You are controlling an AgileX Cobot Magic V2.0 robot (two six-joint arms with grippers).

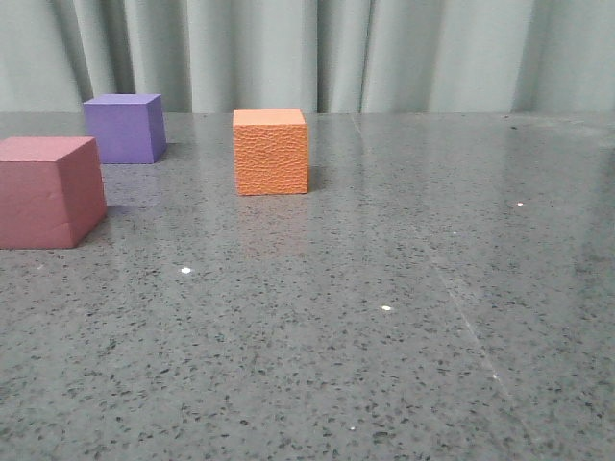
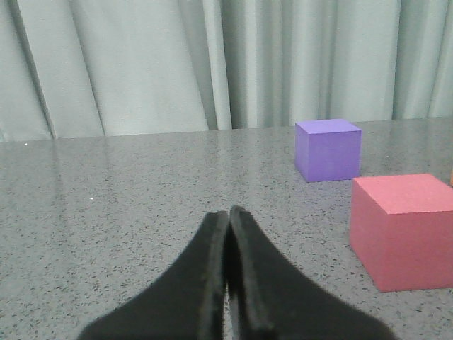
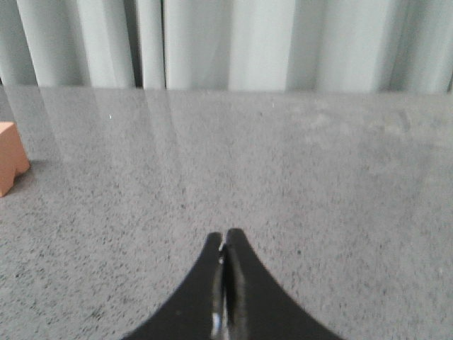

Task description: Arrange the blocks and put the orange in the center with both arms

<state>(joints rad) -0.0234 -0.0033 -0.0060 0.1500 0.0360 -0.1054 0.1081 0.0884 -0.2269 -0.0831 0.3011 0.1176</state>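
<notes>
Currently I hold both grippers, left (image 2: 228,212) and right (image 3: 225,235), clenched empty; orange (image 1: 271,152) sits mid-bench, pink (image 1: 48,192) and purple (image 1: 124,128) leftward, unarranged

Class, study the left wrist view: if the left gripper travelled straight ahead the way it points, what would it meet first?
Probably nothing on the table: the left gripper, jaws shut, points at bare tabletop and curtain. The pink-red cube and purple cube sit off to one side.

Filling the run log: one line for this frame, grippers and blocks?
left gripper: shut, empty | right gripper: shut, empty | pink-red foam cube, purple foam cube, orange textured foam cube: apart on table, untouched
</notes>
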